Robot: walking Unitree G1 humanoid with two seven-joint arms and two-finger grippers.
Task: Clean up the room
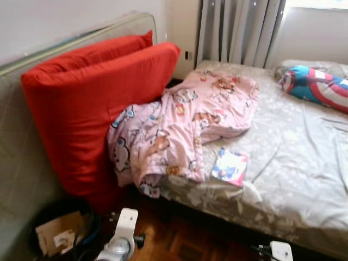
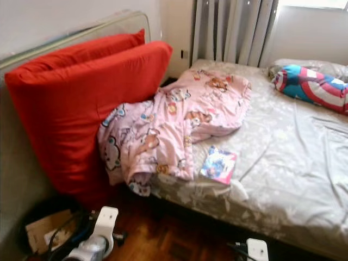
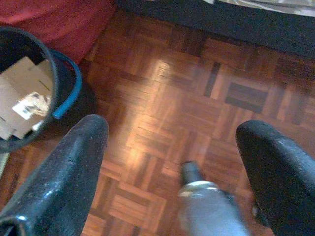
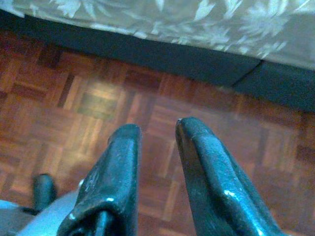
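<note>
One pink blanket (image 1: 179, 130) beside book (image 1: 230, 167)

Left arm (image 1: 120, 242): silver, hanging low beside the bed (image 1: 283, 163), at its near edge, wrist white. Left gripper (image 3: 172, 147): two black fingers (image 3: 64, 182) spread wide apart, nothing between them, pointing down at the floor short of the bed. Right arm (image 1: 280, 251): low, near the bed's edge. Right gripper (image 4: 155, 142): fingers (image 4: 206, 172) close together with a narrow gap, holding nothing, aimed toward the bed's base.
</note>
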